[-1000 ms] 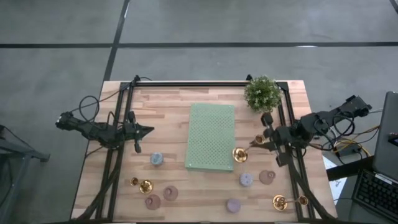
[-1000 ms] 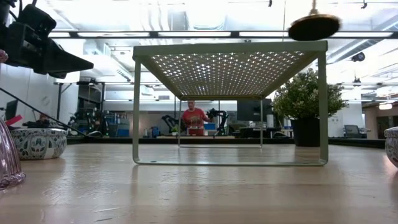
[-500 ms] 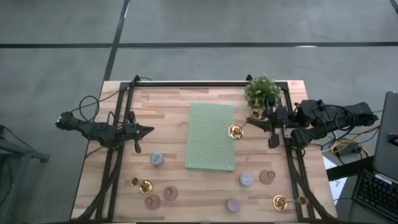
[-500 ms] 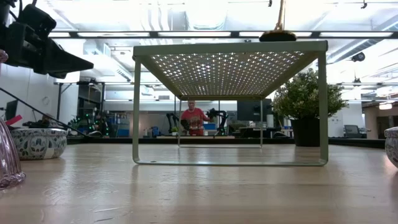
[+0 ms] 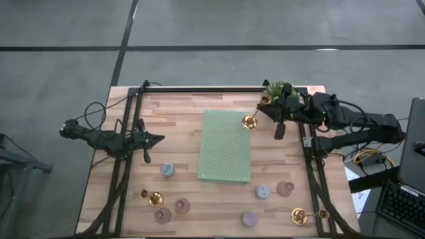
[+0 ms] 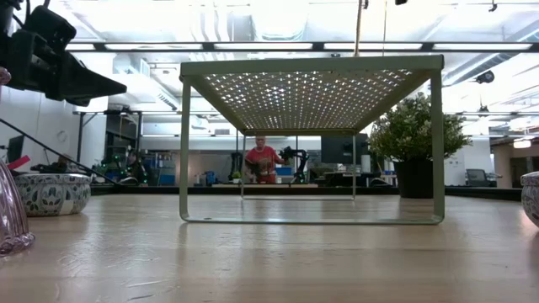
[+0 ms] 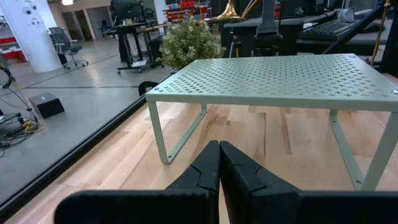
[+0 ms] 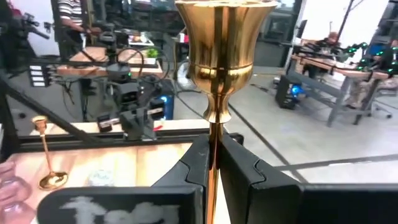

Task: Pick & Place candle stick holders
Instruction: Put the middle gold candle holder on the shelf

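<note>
Right tool point(image 5: 264, 110) pinching tall gold candlestick point(image 5: 255, 111) by its thin stem, tilted above green rack's point(image 5: 226, 154) far corner, likely for setting down there. Left tool point(image 5: 158, 139) pressed together, idle over counter point(image 5: 179, 113).

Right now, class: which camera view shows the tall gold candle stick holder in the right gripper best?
The right wrist view: the tall gold holder fills it, stem between the shut right gripper. The high view shows it small; the low view only its thin stem; the left wrist view only a glimpse.
</note>
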Controlling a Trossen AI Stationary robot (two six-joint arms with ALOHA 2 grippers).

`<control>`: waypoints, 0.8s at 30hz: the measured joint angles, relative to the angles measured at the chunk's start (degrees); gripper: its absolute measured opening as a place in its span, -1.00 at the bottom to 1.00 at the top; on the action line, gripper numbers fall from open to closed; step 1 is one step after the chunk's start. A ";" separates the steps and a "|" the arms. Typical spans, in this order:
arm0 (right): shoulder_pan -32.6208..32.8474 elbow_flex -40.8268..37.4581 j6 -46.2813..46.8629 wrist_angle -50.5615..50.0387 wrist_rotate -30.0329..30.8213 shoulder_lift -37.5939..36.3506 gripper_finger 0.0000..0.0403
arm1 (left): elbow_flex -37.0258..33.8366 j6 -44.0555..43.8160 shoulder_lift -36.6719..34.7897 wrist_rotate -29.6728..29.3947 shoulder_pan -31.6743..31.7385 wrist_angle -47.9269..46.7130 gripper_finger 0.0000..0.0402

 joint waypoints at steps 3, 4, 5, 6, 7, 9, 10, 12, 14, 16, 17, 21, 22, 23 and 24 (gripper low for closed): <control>-3.25 0.01 -0.12 0.29 -5.83 1.13 -0.90 | 0.01 0.00 -0.02 0.00 0.00 0.02 -0.93; -4.32 0.01 -0.10 0.51 -7.34 1.51 -0.90 | 0.00 0.00 0.00 0.00 0.00 0.01 -0.93; -5.42 0.01 -0.08 0.74 -8.60 1.89 -0.91 | -0.01 0.00 -0.02 0.00 0.00 0.02 -0.93; -6.48 0.01 -0.06 0.76 -9.83 2.32 -0.91 | -0.01 0.00 -0.02 0.00 0.00 0.02 -0.93; -7.52 0.01 -0.07 0.76 -11.07 2.77 -0.91 | 0.01 0.00 0.00 0.00 0.00 0.02 -0.93; -9.58 0.01 -0.20 0.76 -13.42 3.62 -0.91 | 0.00 0.00 -0.01 0.00 0.00 0.01 -0.93; -10.62 0.01 -0.17 0.76 -14.54 3.96 -0.91 | 0.00 0.00 -0.01 0.00 0.00 0.02 -0.93; -12.55 0.01 -0.09 1.30 -17.22 4.71 -0.91 | -0.01 0.00 0.00 0.00 0.00 0.00 -0.93; -14.39 0.00 -0.09 2.04 -20.65 5.48 -0.91 | -0.01 0.00 0.00 0.00 0.00 0.00 -0.93; -15.88 -0.11 0.33 3.02 -23.19 6.25 -0.91 | 0.01 0.00 -0.01 0.00 0.00 0.00 -0.93; -16.48 -0.12 0.42 3.33 -23.82 6.58 -0.91 | 0.00 0.00 -0.02 0.00 0.00 0.02 -0.93; -18.44 -0.48 -0.29 3.46 -24.20 7.71 -0.91 | -0.01 0.00 -0.02 0.00 0.00 0.00 -0.93; -18.89 -0.61 -0.38 3.46 -24.89 7.96 -0.91 | -0.01 0.00 -0.02 0.00 0.00 0.00 -0.93; -19.30 -0.72 -0.46 3.45 -26.01 8.16 -0.91 | 0.00 0.00 0.00 0.00 0.00 0.01 -0.93; -19.65 -0.78 -0.47 3.45 -27.12 8.31 -0.91 | 0.00 0.00 -0.02 0.00 0.00 0.01 -0.93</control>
